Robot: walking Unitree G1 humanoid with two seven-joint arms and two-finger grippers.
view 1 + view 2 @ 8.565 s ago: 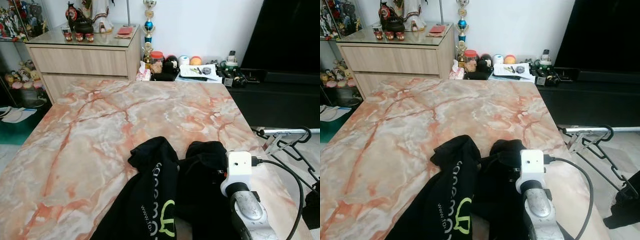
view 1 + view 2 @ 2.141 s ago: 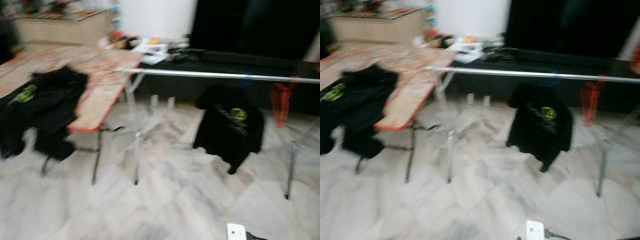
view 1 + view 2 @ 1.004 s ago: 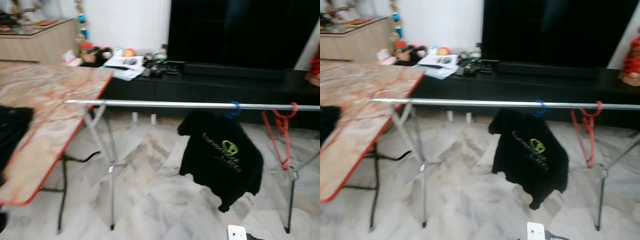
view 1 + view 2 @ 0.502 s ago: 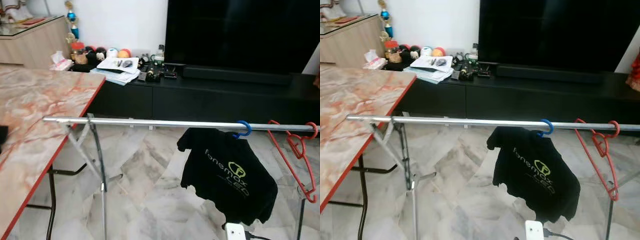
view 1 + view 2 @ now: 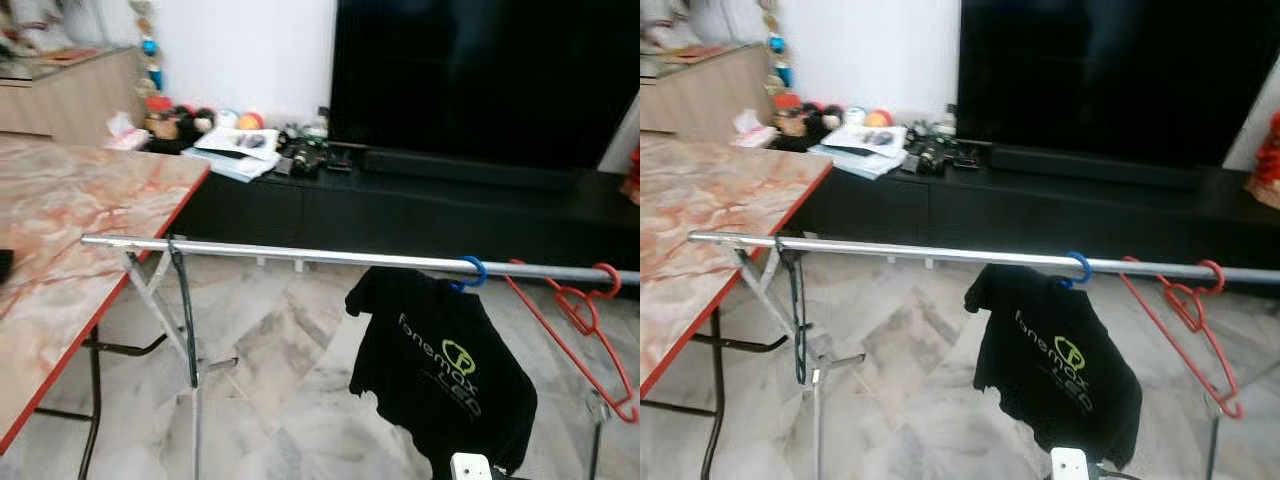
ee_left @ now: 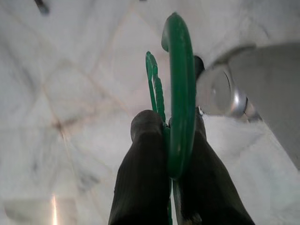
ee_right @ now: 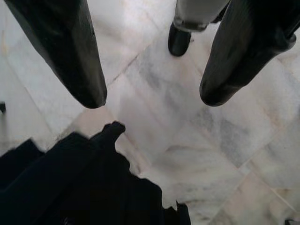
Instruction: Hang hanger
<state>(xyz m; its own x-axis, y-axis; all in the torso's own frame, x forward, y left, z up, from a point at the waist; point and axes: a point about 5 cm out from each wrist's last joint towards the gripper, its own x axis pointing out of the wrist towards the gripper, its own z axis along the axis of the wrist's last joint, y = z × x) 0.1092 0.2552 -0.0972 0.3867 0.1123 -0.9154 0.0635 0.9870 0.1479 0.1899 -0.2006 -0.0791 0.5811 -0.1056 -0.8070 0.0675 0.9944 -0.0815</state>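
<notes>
L gripper (image 6: 171,136): jaws clamped on green hanger (image 6: 180,89), over floor.
R gripper (image 7: 150,101): jaws apart, nothing held.
Rail (image 5: 300,254): black shirt (image 5: 440,365) on blue hook, red hanger (image 5: 590,320) beside.

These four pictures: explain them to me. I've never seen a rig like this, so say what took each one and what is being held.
All four come from one walking humanoid robot with two arms. The two wide pictures are its head camera's two eyes, looking at the same room. They show a metal clothes rail on a marble floor, a black T-shirt hanging on it from a blue hanger, and a bare red hanger further along. A marble-topped table stands to the robot's left, with a black TV unit behind the rail.

The other two pictures come from cameras on the wrists, each looking along that hand's two black fingers. The left hand is pinched shut on a green hanger. The right hand is open, holds nothing, and points at the floor above dark cloth.
</notes>
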